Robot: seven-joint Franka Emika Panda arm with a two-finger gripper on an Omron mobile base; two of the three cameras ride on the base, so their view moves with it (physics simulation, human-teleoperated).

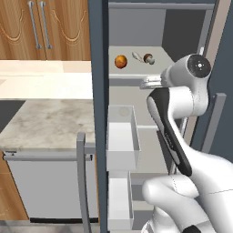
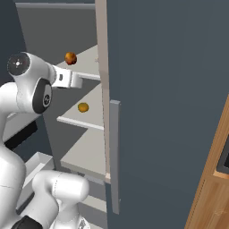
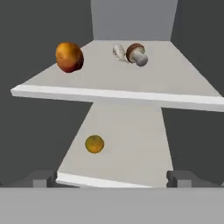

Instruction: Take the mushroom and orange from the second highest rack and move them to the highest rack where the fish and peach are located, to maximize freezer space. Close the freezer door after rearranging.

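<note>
Pincer (image 3: pixel 112 179) is hanging released, jaws wide, facing the shelves; orange (image 3: pixel 94 144) is sitting just ahead near the lower rack's (image 3: pixel 131 144) front lip, mushroom (image 3: pixel 136 54) resting above beyond

I am in a home kitchen. To my left, wooden wall cabinets (image 1: pixel 41 27) with long metal handles hang above a pale marble-patterned counter (image 1: pixel 45 120), and a grey-fronted appliance (image 1: pixel 45 191) sits under that counter. Ahead of me stands a tall dark freezer (image 2: pixel 156 89), its door open, with pale racks (image 3: pixel 122 94) holding food and white door bins (image 1: pixel 122 139). More wooden cabinetry (image 2: pixel 212 201) shows far right.
</note>
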